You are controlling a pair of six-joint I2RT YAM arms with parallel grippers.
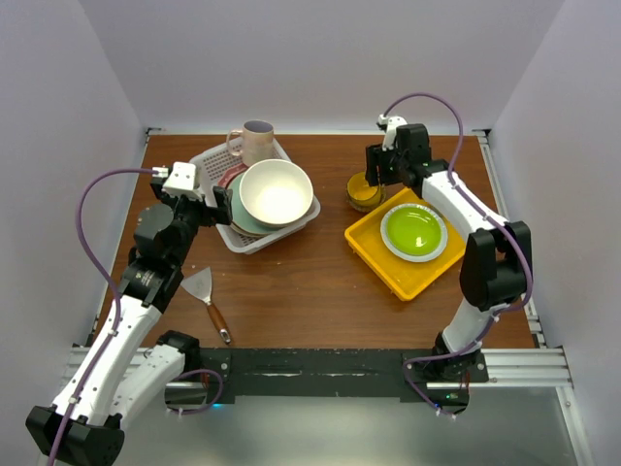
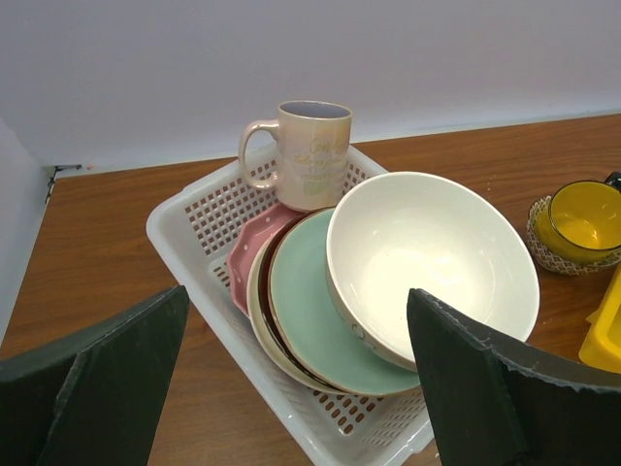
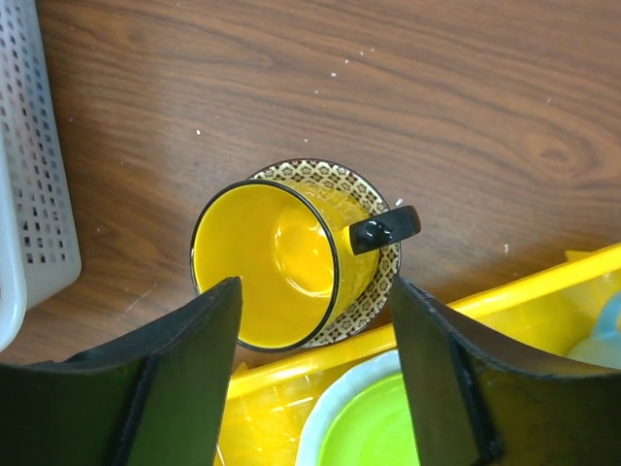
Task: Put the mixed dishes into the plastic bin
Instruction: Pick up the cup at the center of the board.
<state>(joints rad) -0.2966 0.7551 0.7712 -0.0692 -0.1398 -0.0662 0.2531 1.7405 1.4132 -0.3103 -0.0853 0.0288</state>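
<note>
Left gripper (image 2: 296,294), jaws spread wide: plastic bin (image 2: 194,218) straight ahead, crowded. Large cream bowl (image 2: 427,257) and stacked plates (image 2: 310,311) filling near part, pinkish mug (image 2: 310,155) upright at far corner. Bare table (image 2: 87,243) left of bin, passable.

Right gripper (image 3: 312,283): yellow mug (image 3: 277,262) between fingers, on patterned saucer (image 3: 310,173). Black handle (image 3: 383,228) jutting close to one finger. Yellow tray (image 3: 505,301) tight beneath fingers. Bin wall off to one side, well apart. Bare wood beyond mug.

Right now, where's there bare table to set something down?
Bare wood lies between the plastic bin and the yellow tray, and along the near edge between the spatula and that tray. Crowded: the bin itself, and around the yellow mug.
</note>
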